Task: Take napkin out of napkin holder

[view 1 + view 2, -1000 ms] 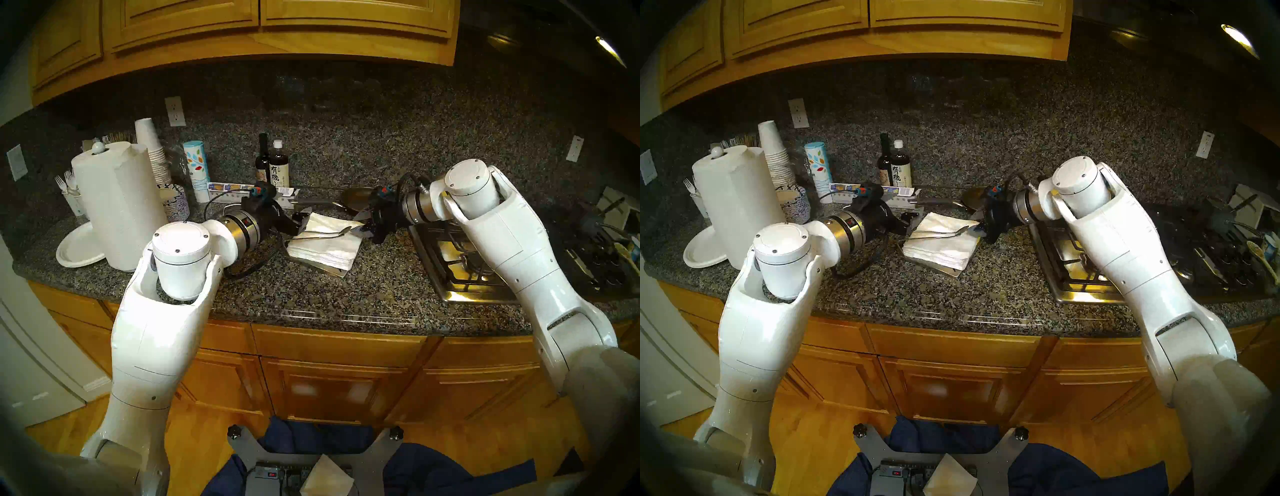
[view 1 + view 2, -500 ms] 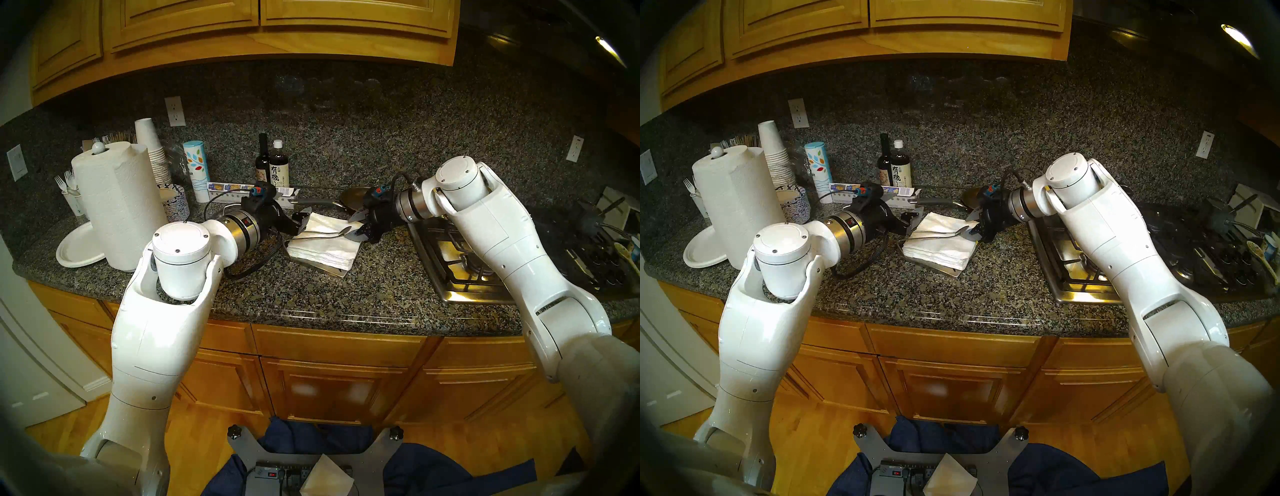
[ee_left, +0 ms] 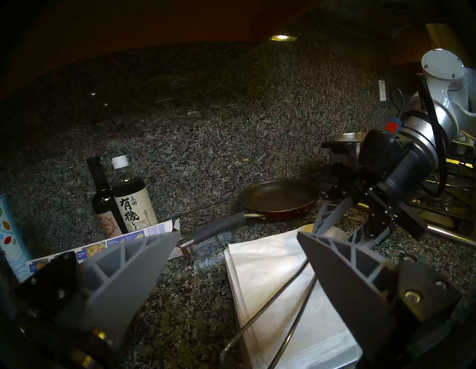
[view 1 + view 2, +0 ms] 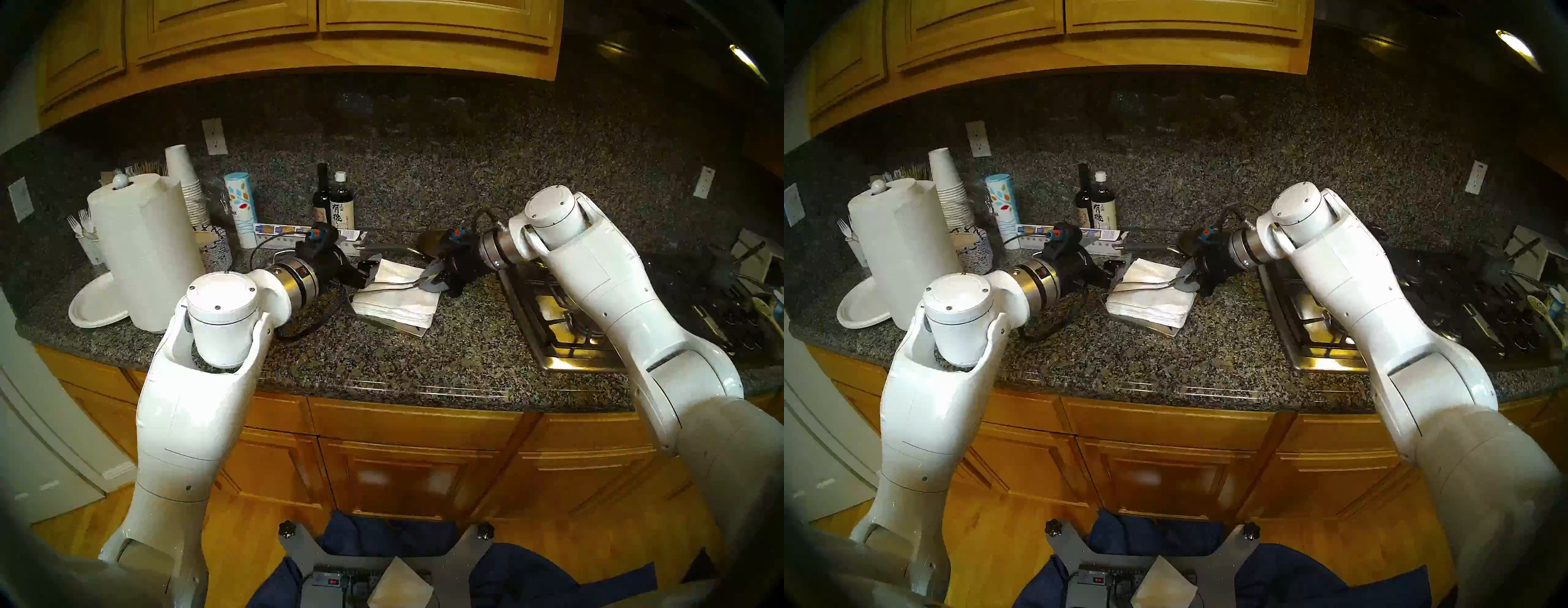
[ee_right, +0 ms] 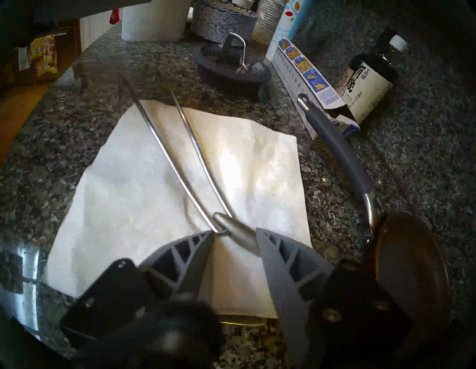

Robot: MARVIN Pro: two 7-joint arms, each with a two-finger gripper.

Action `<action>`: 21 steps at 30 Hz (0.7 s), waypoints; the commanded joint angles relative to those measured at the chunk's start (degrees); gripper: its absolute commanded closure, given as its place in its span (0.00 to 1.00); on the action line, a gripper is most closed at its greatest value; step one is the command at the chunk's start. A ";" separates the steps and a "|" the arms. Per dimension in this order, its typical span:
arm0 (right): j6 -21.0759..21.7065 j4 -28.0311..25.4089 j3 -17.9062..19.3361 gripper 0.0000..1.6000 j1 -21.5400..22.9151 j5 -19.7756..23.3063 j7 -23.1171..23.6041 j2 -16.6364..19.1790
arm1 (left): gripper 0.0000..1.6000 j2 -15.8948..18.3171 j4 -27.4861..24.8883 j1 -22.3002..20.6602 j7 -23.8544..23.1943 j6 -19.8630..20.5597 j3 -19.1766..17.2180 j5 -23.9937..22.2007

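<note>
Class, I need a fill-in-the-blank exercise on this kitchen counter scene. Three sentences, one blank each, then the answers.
1. The right gripper has its fingers on either side of the wire arm's ______-shaped tip.
2. The wire arm lies across the stack of white ______.
3. The left gripper is ______, holding nothing.

Answers: spoon; napkins; open

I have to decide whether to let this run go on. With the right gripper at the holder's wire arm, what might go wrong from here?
1. The right gripper straddles the spoon-shaped tip of the wire arm; the smooth metal may slip out.
2. Lifting the arm could drag the napkin holder, which nothing pins down.
3. The left gripper, open beside the napkin stack, might pinch several napkins.
</note>
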 commanded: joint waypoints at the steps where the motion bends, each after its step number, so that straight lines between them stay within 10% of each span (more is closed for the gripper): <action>1: -0.62 -0.36 1.12 0.55 3.54 0.64 0.75 -0.86 | 0.00 -0.09 -1.51 -1.95 0.02 -0.87 -0.30 0.01; 7: -0.61 -0.93 1.27 0.60 3.80 0.78 2.21 -0.51 | 0.00 -0.09 -1.51 -1.95 0.03 -0.88 -0.30 0.01; 12: -0.41 0.55 1.57 0.48 4.55 0.32 1.40 -1.06 | 0.00 -0.09 -1.51 -1.96 0.03 -0.88 -0.30 0.01; 14: -0.63 1.46 1.59 0.29 4.91 0.22 1.28 -1.27 | 0.00 -0.09 -1.51 -1.96 0.03 -0.88 -0.30 0.01; 21: -0.64 4.06 1.17 0.31 6.19 -0.37 0.88 -1.80 | 0.00 -0.08 -1.51 -1.96 0.03 -0.89 -0.29 0.01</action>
